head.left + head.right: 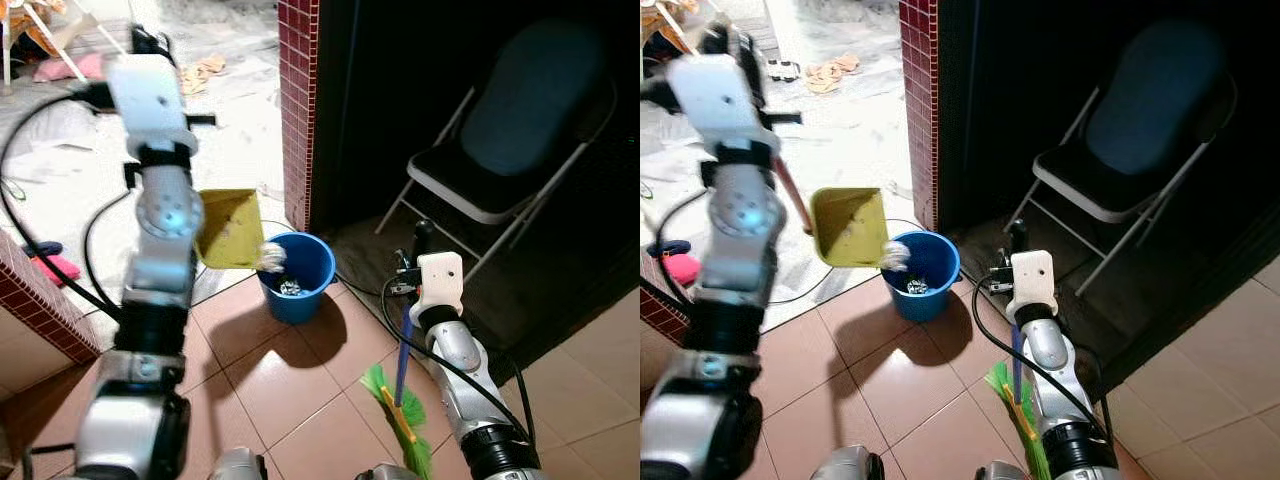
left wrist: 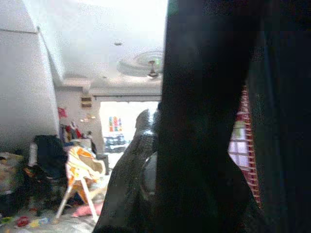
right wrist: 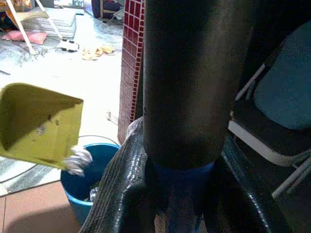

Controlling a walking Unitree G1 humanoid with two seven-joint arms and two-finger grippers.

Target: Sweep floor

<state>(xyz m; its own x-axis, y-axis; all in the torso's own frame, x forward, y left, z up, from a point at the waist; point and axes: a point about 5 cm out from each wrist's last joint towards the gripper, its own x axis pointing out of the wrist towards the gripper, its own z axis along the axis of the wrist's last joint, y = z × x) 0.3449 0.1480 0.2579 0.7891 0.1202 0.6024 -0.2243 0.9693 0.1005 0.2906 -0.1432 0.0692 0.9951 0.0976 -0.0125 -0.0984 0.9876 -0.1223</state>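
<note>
Over the tiled floor (image 1: 300,390), in the left eye view, the left arm is raised high and holds a yellow dustpan (image 1: 228,228) tipped toward a blue bucket (image 1: 297,275); a crumpled silvery scrap (image 1: 271,256) hangs at the pan's lower edge, right above the bucket's rim, and more scraps lie inside. The left gripper (image 1: 150,45) sits at the top of that arm, near the dustpan's handle, but whether its fingers are clenched cannot be told here. Lower right, the right gripper (image 1: 418,250) is closed around the blue shaft of a broom (image 1: 401,400), whose green bristles rest on the tiles beside the robot. A folding chair (image 1: 510,140) stands in the dark recess behind, next to a red-tiled pillar (image 1: 297,100).

From the right eye view the same layout holds: the dustpan (image 1: 850,226) tilts over the bucket (image 1: 922,272), with its reddish handle running up toward the left arm, and the broom (image 1: 1015,400) stands upright in the right arm's grasp.

Along the left wrist view, dark blurred fingers (image 2: 209,145) take up much of the frame (their state is unclear), with a bright room and a ceiling fan (image 2: 153,65) beyond.

Through the right wrist view, two black fingers (image 3: 116,194) grip the broom's thick dark pole (image 3: 187,77) from both sides, the dustpan (image 3: 39,124) and bucket (image 3: 82,187) off to one side.
</note>
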